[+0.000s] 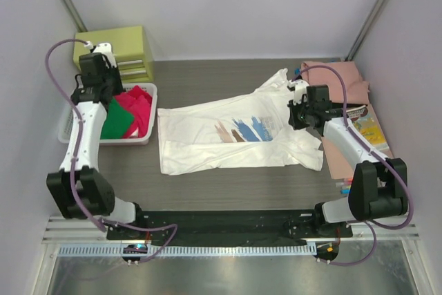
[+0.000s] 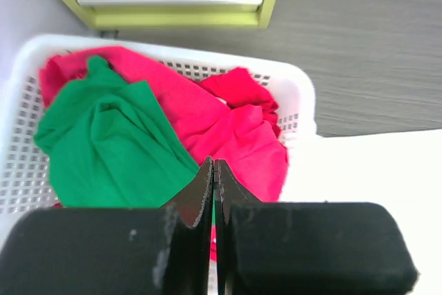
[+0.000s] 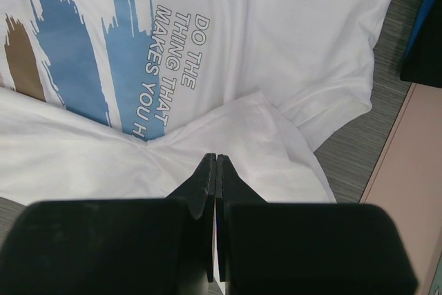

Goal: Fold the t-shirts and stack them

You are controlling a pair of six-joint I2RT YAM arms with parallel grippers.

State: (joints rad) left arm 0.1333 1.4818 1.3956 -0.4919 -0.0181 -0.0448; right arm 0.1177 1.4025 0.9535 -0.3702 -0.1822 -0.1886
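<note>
Flat across the middle of the grey table (image 1: 207,81), a white t-shirt (image 1: 235,136) lies face up, its blue, brown and pink brush-stroke print showing and its collar towards the right arm. One sleeve is turned in over the body of the shirt, below the printed lettering. The right pincer (image 3: 216,160) hangs over that turned-in sleeve with its jaws pressed fully together and no cloth between them. At the table's left side, the left pincer (image 2: 213,165) is likewise closed tight and empty, poised above a white slotted basket (image 1: 124,141). Inside the basket, a green t-shirt (image 2: 103,143) is bunched beside a magenta t-shirt (image 2: 207,112), with a red t-shirt (image 2: 238,88) crumpled against the far wall. A yellow-green drawer unit (image 1: 124,50) stands just behind the basket. Along the right edge of the table, a salmon-pink board is laid out, with a thin yellowish book (image 1: 373,132) resting near it, partly hidden by the right arm.
</note>
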